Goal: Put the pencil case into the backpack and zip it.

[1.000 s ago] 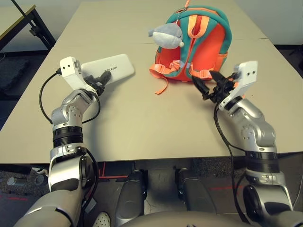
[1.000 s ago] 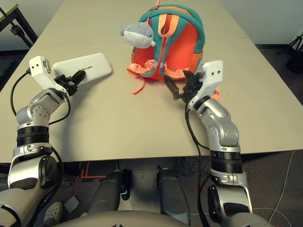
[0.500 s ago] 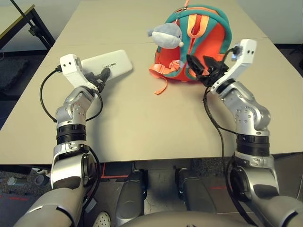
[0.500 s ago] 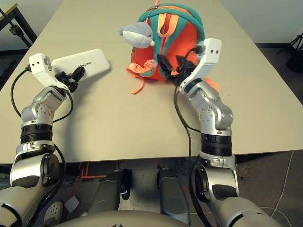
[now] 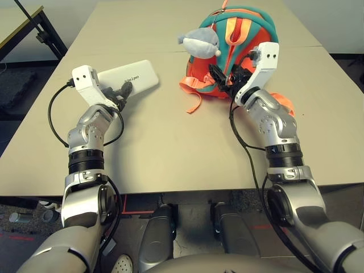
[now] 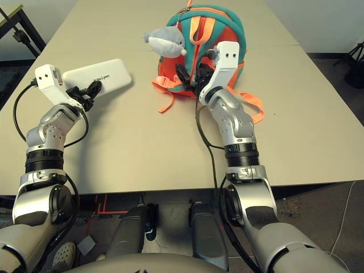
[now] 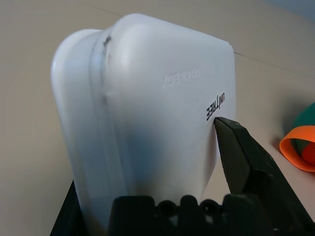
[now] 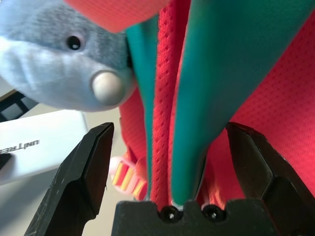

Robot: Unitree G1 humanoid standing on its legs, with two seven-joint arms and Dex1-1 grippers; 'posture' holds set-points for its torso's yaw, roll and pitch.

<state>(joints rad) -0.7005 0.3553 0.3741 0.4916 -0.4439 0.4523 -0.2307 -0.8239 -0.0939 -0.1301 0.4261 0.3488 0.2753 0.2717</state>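
Observation:
The white pencil case (image 5: 132, 77) is held above the table at the left, its "UNITREE" lettering toward me. My left gripper (image 5: 125, 89) is shut on its near end; in the left wrist view the pencil case (image 7: 147, 113) sits between the jaws, with one black finger (image 7: 246, 162) along its side. The orange and teal backpack (image 5: 250, 51) stands upright at the back centre, a grey plush shark (image 5: 199, 41) hanging on its front. My right gripper (image 5: 223, 75) is open and pressed against the backpack's lower front, its fingers (image 8: 83, 172) on either side of a teal strap (image 8: 206, 98).
A loose orange strap (image 5: 194, 100) trails from the backpack onto the tan table (image 5: 170, 148). More orange strap (image 5: 281, 105) lies behind my right forearm. A dark stand (image 5: 41, 29) is beyond the table's far left edge.
My right arm has swung left and forward from the table's right side to the backpack's front, its fingers staying open. The left gripper nudged the pencil case slightly away, then held still.

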